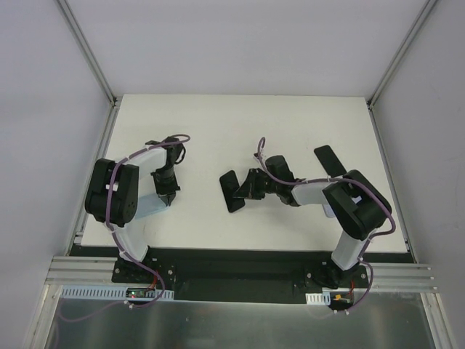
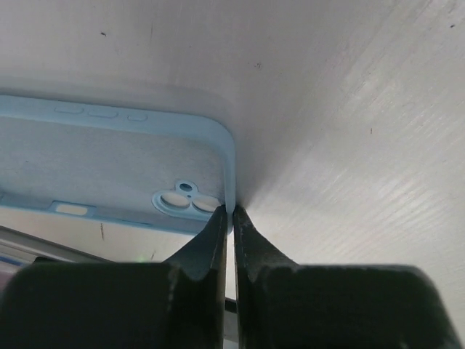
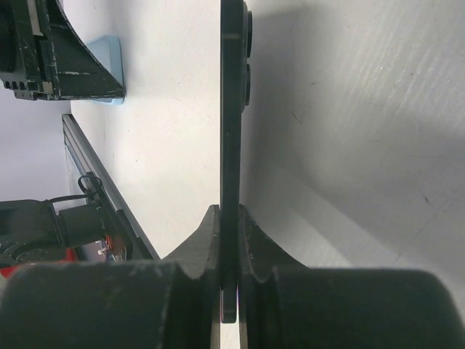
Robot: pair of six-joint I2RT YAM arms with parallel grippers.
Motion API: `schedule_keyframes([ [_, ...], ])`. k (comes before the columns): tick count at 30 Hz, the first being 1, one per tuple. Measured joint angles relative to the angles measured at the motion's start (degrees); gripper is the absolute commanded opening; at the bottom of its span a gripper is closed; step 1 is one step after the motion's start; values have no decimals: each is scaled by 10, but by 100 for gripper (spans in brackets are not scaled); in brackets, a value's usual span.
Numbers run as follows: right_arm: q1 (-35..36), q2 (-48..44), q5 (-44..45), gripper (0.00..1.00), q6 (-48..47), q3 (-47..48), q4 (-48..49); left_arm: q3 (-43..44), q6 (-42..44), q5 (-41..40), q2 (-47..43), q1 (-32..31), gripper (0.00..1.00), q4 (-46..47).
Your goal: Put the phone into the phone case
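- Counted: two arms, two pincers, two phone cases, one phone, and one more loose black slab (image 1: 330,160) lying on the table (image 1: 240,123) at about 2 o'clock from its centre
- One light blue phone case (image 2: 109,163) lay flat on the table at about 9 o'clock from centre, its inside facing up
- The left gripper (image 2: 232,212) was pinched together on the case's end wall, just beside the camera cut-out
- That cut-out showed two large holes and one small one, and three button bumps ran along the far wall
- The single black phone (image 3: 231,109) was held roughly flat near the table's centre, with the right gripper (image 3: 229,218) clamped on its two flat faces
- Two lens bumps showed on one of the phone's flat faces
- From above, the left arm (image 1: 116,193) hid only part of the case, leaving most of it showing
- The phone's near end showed past the right fingers, and whether it touched the table could not be told
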Motion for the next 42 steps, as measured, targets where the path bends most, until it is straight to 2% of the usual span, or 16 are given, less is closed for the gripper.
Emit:
schedule_keyframes([
  [4,-6,-23,8,6,-3,-5,-14,0,-16,20,-2,0,0,1],
  [7,-14,-51,24,6,-5,-12,-40,-4,-57,79,-16,-6,0,19],
  [15,-32,-216,97,8,-39,-52,-145,-1,-247,276,-38,-63,0,160],
  [18,-32,-289,125,8,-63,-57,-191,7,-326,307,-28,-81,0,205],
  [19,-32,-310,134,8,-71,-57,-204,14,-350,312,-19,-87,5,218],
  [20,-32,-327,141,9,-80,-57,-217,21,-373,318,-8,-92,32,229],
  [22,-32,-355,157,9,-91,-58,-242,45,-407,329,16,-98,54,245],
  [23,-32,-365,163,9,-95,-59,-250,57,-411,334,28,-100,72,251],
  [26,-32,-392,181,9,-101,-65,-275,111,-416,350,64,-102,85,266],
  [29,-32,-399,192,9,-101,-65,-303,169,-375,369,81,-96,76,262],
  [32,-32,-402,194,9,-99,-67,-323,204,-301,380,79,-80,45,252],
  [34,-31,-409,195,9,-98,-68,-337,203,-242,378,70,-57,20,236],
  [37,-31,-426,196,9,-99,-68,-352,181,-160,355,54,-10,0,195],
  [38,-31,-433,197,9,-100,-68,-358,174,-132,338,51,6,0,176],
  [39,-31,-444,200,9,-101,-68,-370,171,-66,269,50,39,0,119],
  [42,-31,-445,205,9,-101,-68,-378,171,-27,218,50,41,0,88],
])
